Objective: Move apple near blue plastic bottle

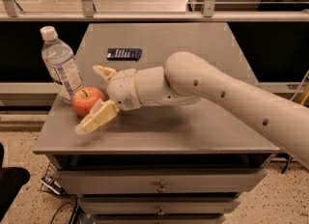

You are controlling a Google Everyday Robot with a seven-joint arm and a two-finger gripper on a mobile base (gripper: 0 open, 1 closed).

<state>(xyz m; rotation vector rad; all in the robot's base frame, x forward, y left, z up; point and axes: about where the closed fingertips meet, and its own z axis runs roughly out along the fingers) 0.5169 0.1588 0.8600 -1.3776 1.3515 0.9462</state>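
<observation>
The red apple with yellowish patches stands on the grey cabinet top, right beside the base of the blue plastic bottle, almost touching it. The bottle is upright at the left edge, with a white cap and a white-blue label. My gripper reaches in from the right and is open. One finger is behind the apple and the other finger is in front of it. The apple sits between them, loose on the top.
A small flat dark-blue packet lies at the back of the top, behind my wrist. My arm crosses the right half of the top. Drawers are below the front edge. A rail runs behind.
</observation>
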